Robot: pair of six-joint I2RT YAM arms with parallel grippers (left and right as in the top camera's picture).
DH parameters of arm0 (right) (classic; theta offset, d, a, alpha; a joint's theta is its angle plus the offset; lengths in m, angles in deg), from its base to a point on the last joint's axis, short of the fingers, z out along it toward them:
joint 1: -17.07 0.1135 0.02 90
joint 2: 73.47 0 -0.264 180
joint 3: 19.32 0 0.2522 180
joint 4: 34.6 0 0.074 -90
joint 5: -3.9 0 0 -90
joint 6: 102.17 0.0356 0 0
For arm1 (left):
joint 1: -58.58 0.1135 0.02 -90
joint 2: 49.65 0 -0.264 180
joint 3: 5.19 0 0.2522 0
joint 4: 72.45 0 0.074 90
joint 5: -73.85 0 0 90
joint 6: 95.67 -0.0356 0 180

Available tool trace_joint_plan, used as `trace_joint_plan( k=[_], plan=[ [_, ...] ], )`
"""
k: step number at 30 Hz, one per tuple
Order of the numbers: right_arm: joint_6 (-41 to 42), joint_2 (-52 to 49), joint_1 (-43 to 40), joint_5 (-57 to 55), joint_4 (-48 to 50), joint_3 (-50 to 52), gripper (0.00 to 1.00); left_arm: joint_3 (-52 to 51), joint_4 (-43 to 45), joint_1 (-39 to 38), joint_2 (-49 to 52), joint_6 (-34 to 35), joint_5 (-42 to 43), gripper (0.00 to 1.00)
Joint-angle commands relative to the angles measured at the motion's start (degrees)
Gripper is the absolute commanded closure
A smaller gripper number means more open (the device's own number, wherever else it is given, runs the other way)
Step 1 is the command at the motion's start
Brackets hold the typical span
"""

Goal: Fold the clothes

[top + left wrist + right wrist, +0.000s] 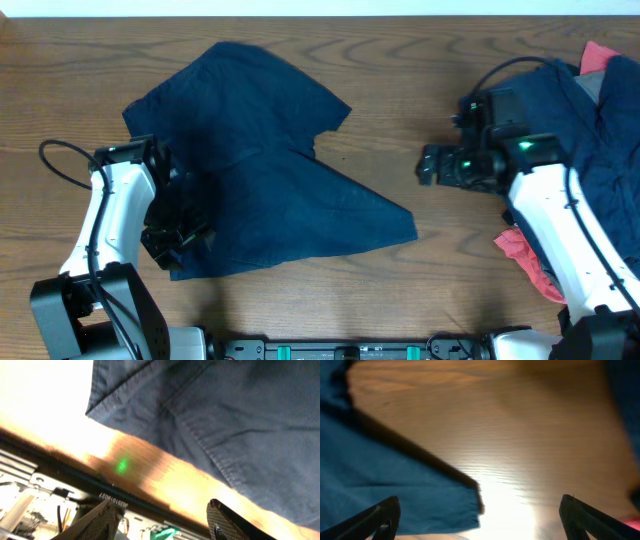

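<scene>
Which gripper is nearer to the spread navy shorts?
Left. The left gripper is at the lower-left edge of the shorts; the right gripper hovers off their right side, with bare table between.

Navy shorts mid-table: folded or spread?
Spread. Overhead shows the navy shorts flat on the table, both legs splayed apart, not laid over each other.

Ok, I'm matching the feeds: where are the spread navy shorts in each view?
Overhead: shorts centre-left, spread flat.
Left wrist: shorts upper right, hem showing.
Right wrist: shorts left side, corner reaching bottom centre.
Shared landmark: the wooden table under them.
</scene>
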Motion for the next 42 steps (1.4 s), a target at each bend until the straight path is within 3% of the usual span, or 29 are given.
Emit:
trace_joint_plan(
  k=[1,7,15,27,28,29,30,32,33,36,42],
  plan=[
    [-1.66,-2.14,2.91,2.19,0.46,2.29,0.01,-0.07,-1.60,-1.36,-0.20,-2.54,1.07,0.39],
    [6.19,-3.96,6.49,7.82,-1.25,7.96,0.01,-2.69,-3.08,-4.68,-0.20,-3.61,1.88,0.35],
    [14.23,-3.98,9.66,17.03,9.97,17.31,0.01,-10.88,5.64,-6.69,-0.20,3.41,2.08,0.35],
    [21.90,-3.98,14.05,10.60,18.03,21.16,0.01,-19.65,23.82,-6.84,-0.20,6.56,2.08,0.35],
    [21.92,-3.98,14.19,10.56,18.18,21.16,0.02,-19.65,24.55,-6.84,-0.20,6.56,2.10,0.37],
    [21.90,-3.98,14.21,10.03,18.32,21.16,0.03,-19.65,24.96,-6.84,-0.20,6.54,2.08,0.44],
    [21.90,-3.98,14.19,9.22,18.32,21.16,0.03,-19.65,25.16,-6.82,-0.20,6.54,2.08,0.64],
    [21.88,-3.96,13.92,7.15,18.32,21.14,0.04,-19.63,24.70,-6.78,-0.22,6.49,2.03,0.89],
    [21.88,-3.93,13.75,5.90,18.29,21.09,0.04,-19.58,24.20,-6.78,-0.22,6.51,1.97,0.94],
    [20.44,-3.74,12.37,1.40,18.49,19.82,0.01,-19.54,22.64,-6.78,-0.24,6.51,1.84,0.94],
    [5.79,-3.76,9.33,1.07,25.07,12.52,0.04,-19.54,18.38,-6.78,-0.79,7.85,-2.95,0.94]
  ],
)
